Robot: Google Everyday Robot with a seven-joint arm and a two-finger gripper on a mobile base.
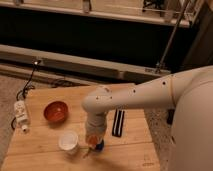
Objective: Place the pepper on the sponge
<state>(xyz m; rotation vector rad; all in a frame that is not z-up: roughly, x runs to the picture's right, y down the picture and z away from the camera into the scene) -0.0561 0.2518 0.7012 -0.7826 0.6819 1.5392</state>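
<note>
Right, the white arm [142, 94] reaches in from the right side over the wooden table [42, 150] and bends straight down, and the gripper [94, 138] hangs just to the right of the white cup [68, 141], low over the tabletop. From where I stand, the wrist hides the claw, so I cannot tell whether it is spread, pressed together or pinching anything.

The pepper [91, 145] shows as an orange sliver directly under the gripper, just right of the cup. Its thin end pokes down and back toward the cup's lower edge. Whether it is gripped, or resting on something, I cannot make out.

The sponge [101, 146] peeks out as a small patch of blue on the far side of the pepper from the cup, mostly covered by the gripper. Pepper and sponge look close together, though I cannot say if the pepper lies on top.

Beyond the sponge, further right of the cup, a black object with white stripes [118, 122] lies flat on the wood. Up and to the left of the cup sits a red bowl [55, 111], well apart from the gripper. Further left of the cup again, at the table's edge, a white power strip [21, 113] lies on the wood with a dark cable [30, 82] running away from it.
</note>
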